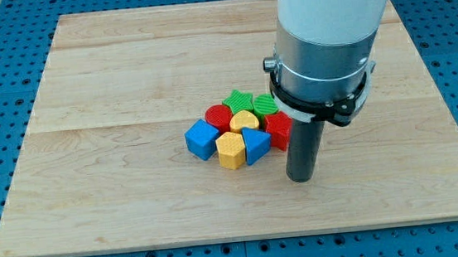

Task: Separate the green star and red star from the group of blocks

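arm: upright over desk | end effector: bare rod, grasps nothing | my tip: on desk, just right of red star | green star: cluster's top

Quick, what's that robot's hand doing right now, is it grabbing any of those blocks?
No hand: a rod, holding nothing.
My tip rests on the board, just to the view's right of the block cluster, below the red star.
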Robot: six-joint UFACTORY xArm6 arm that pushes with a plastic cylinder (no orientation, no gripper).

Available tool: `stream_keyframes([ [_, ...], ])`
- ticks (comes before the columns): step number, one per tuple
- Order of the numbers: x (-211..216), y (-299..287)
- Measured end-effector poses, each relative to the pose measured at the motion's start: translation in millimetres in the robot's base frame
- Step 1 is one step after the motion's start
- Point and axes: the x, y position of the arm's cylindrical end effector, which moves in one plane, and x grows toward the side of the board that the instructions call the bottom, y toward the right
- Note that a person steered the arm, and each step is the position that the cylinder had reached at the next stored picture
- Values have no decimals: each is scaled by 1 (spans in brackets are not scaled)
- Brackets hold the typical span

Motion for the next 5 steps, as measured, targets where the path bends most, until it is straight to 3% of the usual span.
stream_keyframes([
  [2,27,-3],
  [4,-3,-86],
  [5,-7,-71],
])
